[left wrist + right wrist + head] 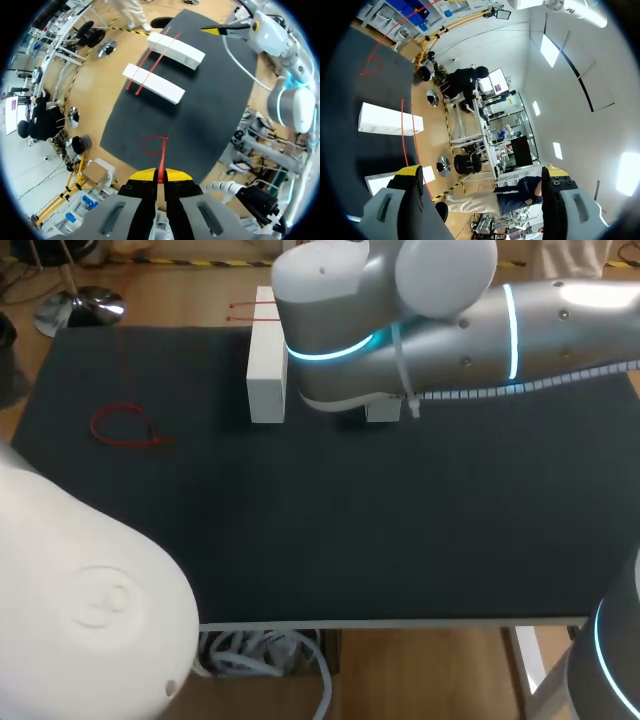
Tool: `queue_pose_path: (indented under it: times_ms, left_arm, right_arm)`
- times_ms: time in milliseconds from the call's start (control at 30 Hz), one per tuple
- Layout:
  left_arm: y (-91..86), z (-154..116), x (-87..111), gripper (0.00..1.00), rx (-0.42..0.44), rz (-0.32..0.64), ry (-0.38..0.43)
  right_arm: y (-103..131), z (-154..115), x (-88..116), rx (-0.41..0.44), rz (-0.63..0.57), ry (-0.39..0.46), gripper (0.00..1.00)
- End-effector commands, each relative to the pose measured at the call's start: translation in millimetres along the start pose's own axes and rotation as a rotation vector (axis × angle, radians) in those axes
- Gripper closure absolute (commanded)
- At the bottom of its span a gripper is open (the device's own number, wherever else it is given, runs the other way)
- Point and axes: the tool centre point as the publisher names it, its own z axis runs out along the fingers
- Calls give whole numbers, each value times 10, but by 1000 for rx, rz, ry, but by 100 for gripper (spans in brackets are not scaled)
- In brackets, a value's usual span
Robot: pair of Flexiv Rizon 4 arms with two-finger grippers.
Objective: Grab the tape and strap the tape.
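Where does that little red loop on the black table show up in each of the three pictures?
Head view: red strap loop at far left, left of the white block.
Left wrist view: just ahead of the left gripper, tail pinched in its fingers.
Right wrist view: far ahead, beyond the same block.
Shared landmark: that white block.

Table mat (400, 540): black, matt, felt-like. Blocks (266, 370): white, matt, smooth. Tape (125, 427): thin red plastic. Right arm shell (450, 320): smooth, satin silver.
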Motion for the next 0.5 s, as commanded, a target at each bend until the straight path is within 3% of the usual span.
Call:
queue_pose_path:
  times_ms: [33, 133, 167, 200, 500]
  left_arm:
    - [-46, 160, -32, 100, -15, 5, 54]
    - [-49, 191, -21, 100, -17, 8, 70]
    - [-49, 191, -21, 58, -17, 8, 70]
    - [-49, 191, -21, 0, -17, 8, 70]
    - [-49, 191, -21, 0, -17, 8, 70]
  right_arm:
    - [15, -4, -11, 12, -1, 11, 0]
    - [12, -17, 5, 15, 1, 15, 0]
    - [9, -22, 7, 17, 2, 16, 0]
    - [4, -26, 11, 21, 3, 17, 0]
    - [-39, -48, 30, 29, 8, 25, 0]
